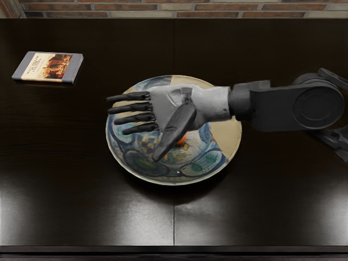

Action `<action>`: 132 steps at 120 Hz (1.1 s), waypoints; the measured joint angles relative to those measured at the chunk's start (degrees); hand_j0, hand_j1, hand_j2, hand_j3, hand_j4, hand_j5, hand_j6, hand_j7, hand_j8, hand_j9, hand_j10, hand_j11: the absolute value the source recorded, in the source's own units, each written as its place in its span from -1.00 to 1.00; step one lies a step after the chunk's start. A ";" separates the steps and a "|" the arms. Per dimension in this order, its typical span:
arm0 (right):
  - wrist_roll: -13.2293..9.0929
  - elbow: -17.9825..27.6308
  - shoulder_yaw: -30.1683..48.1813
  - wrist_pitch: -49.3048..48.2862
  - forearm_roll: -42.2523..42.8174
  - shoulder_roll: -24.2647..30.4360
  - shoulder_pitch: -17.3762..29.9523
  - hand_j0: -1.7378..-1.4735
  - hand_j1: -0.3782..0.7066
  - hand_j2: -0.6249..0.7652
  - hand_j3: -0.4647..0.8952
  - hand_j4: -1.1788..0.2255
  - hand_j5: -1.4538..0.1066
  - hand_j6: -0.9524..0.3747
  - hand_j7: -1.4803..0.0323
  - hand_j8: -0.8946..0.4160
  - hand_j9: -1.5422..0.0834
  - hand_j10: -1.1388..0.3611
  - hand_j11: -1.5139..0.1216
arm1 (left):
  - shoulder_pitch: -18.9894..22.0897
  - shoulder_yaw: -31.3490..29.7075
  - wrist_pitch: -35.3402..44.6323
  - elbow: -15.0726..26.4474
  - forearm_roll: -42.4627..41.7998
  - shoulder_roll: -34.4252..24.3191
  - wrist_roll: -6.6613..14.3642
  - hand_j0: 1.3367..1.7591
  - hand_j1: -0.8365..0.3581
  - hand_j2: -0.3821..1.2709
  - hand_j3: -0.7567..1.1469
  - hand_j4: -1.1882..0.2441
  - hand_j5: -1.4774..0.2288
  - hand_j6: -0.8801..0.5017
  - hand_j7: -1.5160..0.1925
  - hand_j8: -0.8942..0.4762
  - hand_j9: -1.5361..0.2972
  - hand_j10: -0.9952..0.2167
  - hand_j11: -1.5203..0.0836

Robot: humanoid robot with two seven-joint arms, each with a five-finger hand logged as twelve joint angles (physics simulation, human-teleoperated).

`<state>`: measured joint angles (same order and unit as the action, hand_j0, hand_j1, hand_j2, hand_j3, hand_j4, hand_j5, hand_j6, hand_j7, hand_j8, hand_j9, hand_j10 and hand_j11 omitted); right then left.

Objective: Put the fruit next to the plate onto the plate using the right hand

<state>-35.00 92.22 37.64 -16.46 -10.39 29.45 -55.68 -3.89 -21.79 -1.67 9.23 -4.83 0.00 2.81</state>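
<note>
— Right hand point(168, 111) is hanging over the plate point(163, 176), palm facing us and turned a bit downward. The four fingers point(128, 109) are stretched out straight toward the table's left edge with small gaps between them. So it's spread, not pinching or wrapped around anything as far as I can see.

— What about the thumb?

— Thumb point(174, 130) is out straight too, slanting down and left across the plate toward the near edge. The right arm point(293, 106) comes in from the right edge of the table point(81, 206), with that big round joint sitting just inside the picture.

— And where's the fruit? I can barely find it.

— Same lol. You only get a little orange sliver of the fruit point(182, 140), peeking out right beside the thumb and under the palm. It's over the painted middle of the plate, well inside the rim. Most of it is hidden by the hand, so I can't say for sure whether the thumb touches it or just covers it from this angle.

— Where's the plate on the table?

— Roughly in the middle, about halfway between the left and right edges and a bit nearer the far edge than the near one. It's a beige plate with a busy blue and green pattern.

— Anything else on there?

— One book point(48, 66) lying flat near the far left corner, well apart from the plate. There's also a strip of brick wall point(163, 8) behind the far edge.
</note>
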 joint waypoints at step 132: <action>0.00 -3.15 -3.31 -18.59 -22.95 36.76 9.24 -0.40 -0.88 -0.11 -0.32 0.64 0.81 0.40 0.90 0.33 0.85 0.48 0.80 | 0.03 -0.07 0.00 -0.07 0.01 0.00 -0.01 0.52 0.52 -0.48 -0.21 0.34 0.38 -0.06 0.42 -0.03 0.35 0.26 0.52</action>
<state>-35.00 89.06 34.33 -35.05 -33.34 66.21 -46.44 -3.87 -21.87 -1.67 9.16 -4.83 0.00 2.81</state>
